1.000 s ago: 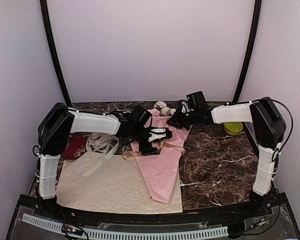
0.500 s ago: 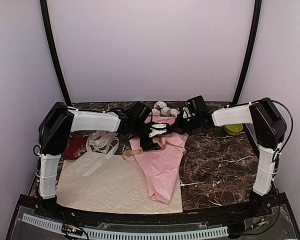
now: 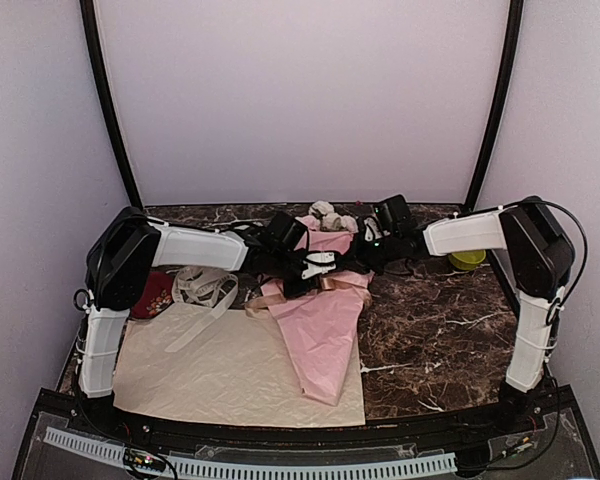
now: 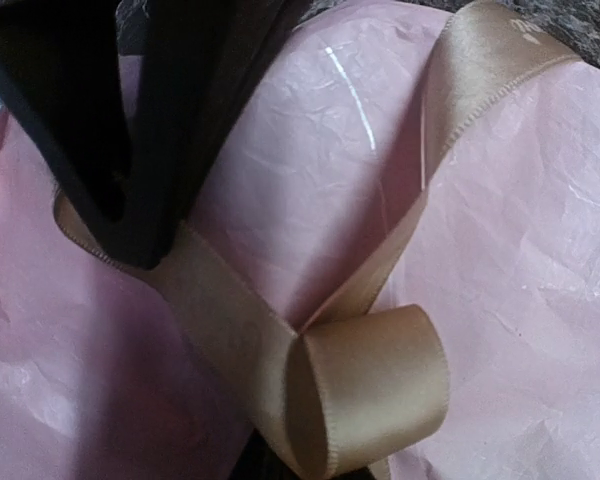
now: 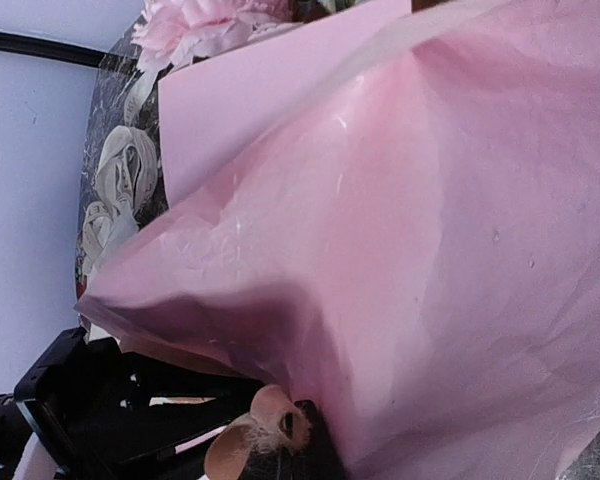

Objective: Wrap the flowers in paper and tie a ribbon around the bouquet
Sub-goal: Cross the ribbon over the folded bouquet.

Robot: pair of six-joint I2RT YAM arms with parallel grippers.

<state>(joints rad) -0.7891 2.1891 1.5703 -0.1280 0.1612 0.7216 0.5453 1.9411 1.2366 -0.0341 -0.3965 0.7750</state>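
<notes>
Left wrist view: pinching the ribbon (image 4: 370, 385) with nearly closed left jaws atop the pink bouquet (image 4: 500, 250); gripping its frayed end in fully closed right jaws.

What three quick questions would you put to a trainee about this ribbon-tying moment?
1. True or false: the ribbon is nowhere touching the paper.
2. Multiple choice: what shows at the far, wide end of the bouquet? A) flowers B) scissors C) a bottle
3. Fill in: the left gripper is closed on the ____.
Key: 1 false, it lies across the paper; 2 A; 3 ribbon.
</notes>
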